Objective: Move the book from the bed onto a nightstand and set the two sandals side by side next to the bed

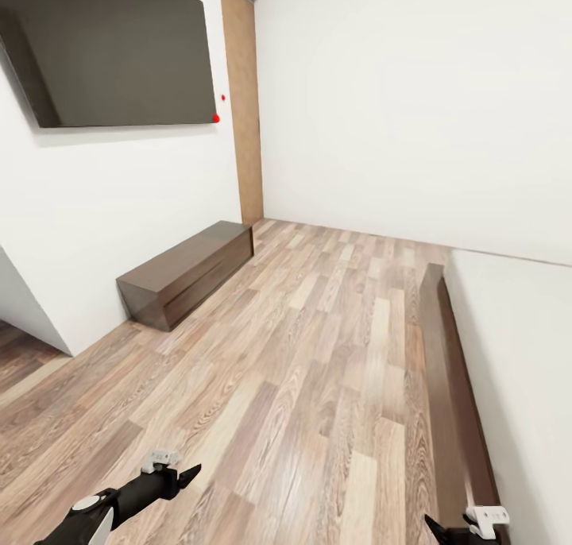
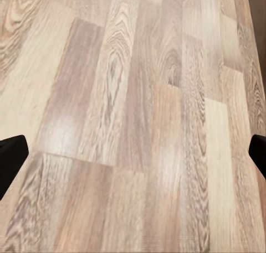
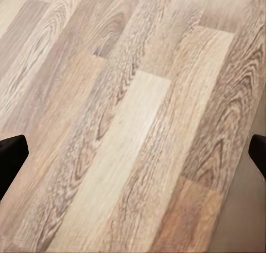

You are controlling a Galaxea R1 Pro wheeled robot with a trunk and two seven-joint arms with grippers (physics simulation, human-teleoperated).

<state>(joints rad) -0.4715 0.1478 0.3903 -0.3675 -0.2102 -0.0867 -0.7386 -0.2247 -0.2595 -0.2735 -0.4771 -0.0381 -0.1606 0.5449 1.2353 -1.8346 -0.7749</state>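
The bed stands at the right of the head view, with its pale mattress [image 1: 520,346] on a dark brown wooden frame [image 1: 449,354]. The book, the two sandals and the nightstand are out of view. My left gripper [image 1: 189,475] hangs low over the plank floor at the lower left. My right gripper [image 1: 438,527] sits at the lower edge, close beside the bed frame. In each wrist view the black fingertips [image 2: 11,159] [image 3: 11,158] stand far apart at the picture's sides, open, with bare wood floor between them.
A long low dark brown bench [image 1: 187,271] stands against the left wall under a big dark wall screen [image 1: 111,48]. A brown wooden door [image 1: 242,100] closes the far left corner. Light wood-plank floor [image 1: 318,354] stretches between bench and bed.
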